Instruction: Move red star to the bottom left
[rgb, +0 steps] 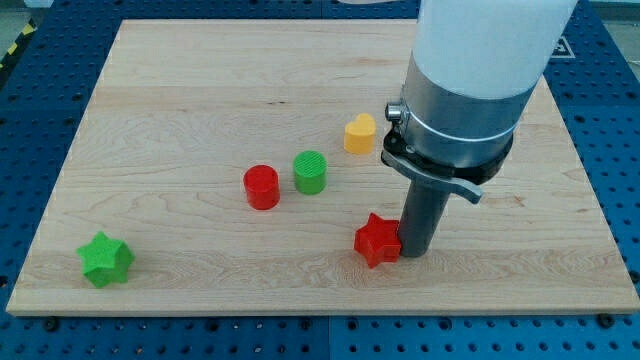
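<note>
The red star (377, 240) lies on the wooden board (200, 90), right of the middle and near the view's bottom edge. My tip (415, 252) stands just to the star's right, touching or almost touching its right side. The dark rod rises from there into the arm's grey and white body at the view's top right.
A red cylinder (262, 187) and a green cylinder (311, 172) stand side by side near the board's middle. A yellow heart-shaped block (360, 133) sits above them, next to the arm's body. A green star (105, 259) lies at the view's bottom left.
</note>
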